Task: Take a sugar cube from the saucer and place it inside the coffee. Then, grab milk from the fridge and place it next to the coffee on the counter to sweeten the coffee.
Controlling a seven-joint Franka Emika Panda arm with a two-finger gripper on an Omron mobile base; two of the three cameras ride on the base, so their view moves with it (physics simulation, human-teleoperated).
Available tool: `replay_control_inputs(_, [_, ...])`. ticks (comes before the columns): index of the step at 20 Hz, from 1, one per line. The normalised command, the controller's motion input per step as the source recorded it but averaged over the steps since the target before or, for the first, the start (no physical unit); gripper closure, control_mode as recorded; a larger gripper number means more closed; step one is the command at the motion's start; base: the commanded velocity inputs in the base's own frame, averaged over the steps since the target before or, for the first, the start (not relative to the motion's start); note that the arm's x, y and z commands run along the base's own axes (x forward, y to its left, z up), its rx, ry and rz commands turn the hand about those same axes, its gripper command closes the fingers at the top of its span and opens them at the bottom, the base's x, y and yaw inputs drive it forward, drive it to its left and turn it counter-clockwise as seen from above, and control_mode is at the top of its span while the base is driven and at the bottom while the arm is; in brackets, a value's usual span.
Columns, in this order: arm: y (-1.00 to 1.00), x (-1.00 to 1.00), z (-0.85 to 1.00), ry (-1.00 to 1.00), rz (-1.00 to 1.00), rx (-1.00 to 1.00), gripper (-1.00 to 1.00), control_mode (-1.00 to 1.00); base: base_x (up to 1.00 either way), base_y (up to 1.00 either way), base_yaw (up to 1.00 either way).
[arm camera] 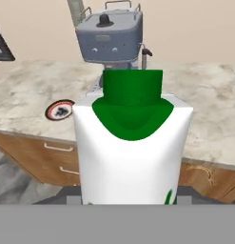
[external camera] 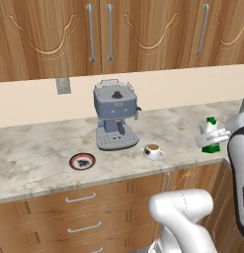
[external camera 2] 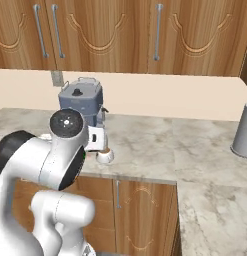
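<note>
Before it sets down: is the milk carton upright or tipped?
Upright: the milk carton shows green top up, green band down, held in the gripper over the counter.

The green-topped white milk carton (external camera: pixel 210 134) stood upright above the marbled counter's (external camera: pixel 39 148) right end, right of the coffee (external camera: pixel 153 150) and black saucer (external camera: pixel 82 161).

Counted items: one white milk carton with green top (arm camera: pixel 133 143); one white handled coffee cup (external camera: pixel 153 150); one black red-rimmed saucer (external camera: pixel 82 161); one grey espresso machine (external camera: pixel 115 114); one grey cylindrical canister (external camera 2: pixel 243 131).
</note>
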Motion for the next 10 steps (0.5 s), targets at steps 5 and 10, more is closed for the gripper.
replay_control_inputs(5, [-0.5, 0.83, -0.5, 0.07, 0.28, 0.06, 1.0, -1.0, 0.0, 0.0, 0.0])
replay_control_inputs(10, [-0.36, 0.68, -0.58, 0.05, 0.23, 0.06, 1.0, -1.0, 0.0, 0.0, 0.0])
